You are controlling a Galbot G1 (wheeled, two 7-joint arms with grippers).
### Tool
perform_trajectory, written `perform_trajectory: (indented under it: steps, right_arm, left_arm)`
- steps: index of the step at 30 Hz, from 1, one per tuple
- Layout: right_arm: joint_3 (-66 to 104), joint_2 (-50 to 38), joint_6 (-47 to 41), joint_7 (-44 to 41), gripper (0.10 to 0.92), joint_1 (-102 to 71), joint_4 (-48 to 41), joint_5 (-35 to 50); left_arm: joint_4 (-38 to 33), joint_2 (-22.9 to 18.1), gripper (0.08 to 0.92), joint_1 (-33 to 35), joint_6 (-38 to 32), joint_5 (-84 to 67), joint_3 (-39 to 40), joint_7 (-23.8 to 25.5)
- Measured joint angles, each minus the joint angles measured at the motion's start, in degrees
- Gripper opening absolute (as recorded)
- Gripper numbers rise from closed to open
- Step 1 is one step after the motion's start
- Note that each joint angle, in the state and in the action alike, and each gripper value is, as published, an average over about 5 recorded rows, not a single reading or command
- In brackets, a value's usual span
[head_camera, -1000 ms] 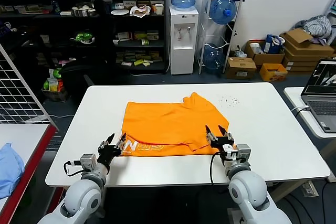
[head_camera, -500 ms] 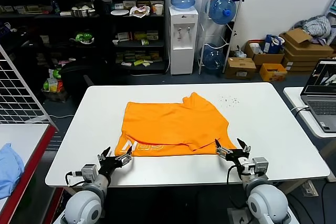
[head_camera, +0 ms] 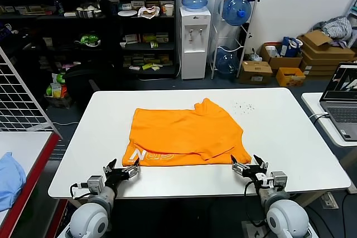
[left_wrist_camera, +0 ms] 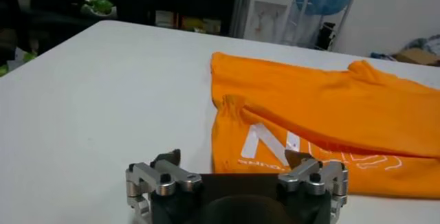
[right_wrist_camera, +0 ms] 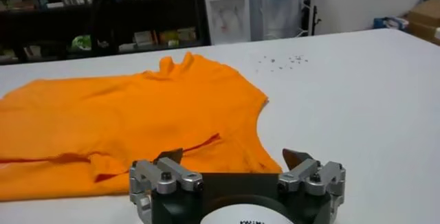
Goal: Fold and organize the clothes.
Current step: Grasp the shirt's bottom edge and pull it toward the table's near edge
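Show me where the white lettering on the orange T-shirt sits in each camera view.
Head view: white lettering on the orange T-shirt, near-left corner.
Left wrist view: lettering just beyond the fingers.
Right wrist view: not visible; only plain orange fabric.
Shared landmark: the water dispenser.

Orange T-shirt [head_camera: 187, 136], folded flat, white lettering along near edge

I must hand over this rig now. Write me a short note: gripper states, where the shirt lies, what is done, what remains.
Left gripper: open, empty, at the table's near edge by the shirt's corner.
Right gripper: open, empty, near edge by the other corner.
Orange T-shirt: flat mid-table, near part folded over, white lettering along the near edge.
Done: one fold, by its look.
Left: further folds, then tidy placement.
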Motion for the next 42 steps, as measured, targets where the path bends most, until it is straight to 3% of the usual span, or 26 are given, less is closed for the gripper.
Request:
perform_trajectory:
  steps: [26,30,42]
  right_arm:
    - [0.4,-0.3,0.2,-0.3,0.178,-1.1,0.4,1.0]
    - [1.0,-0.8,0.1,0.3,0.123,-1.9,1.6,1.6]
    - [3.8,-2.6,-1.0,2.8,0.123,-8.6,8.2,3.3]
  left_arm:
    - [-0.7,0.1,0.143,0.5,-0.2,1.9,0.2,-0.2]
    - [-1.7,0.7,0.094,1.1,-0.3,1.8,-0.3,-0.7]
    - [-7.6,4.2,0.092,6.1,0.1,-0.7,-3.1,-2.3]
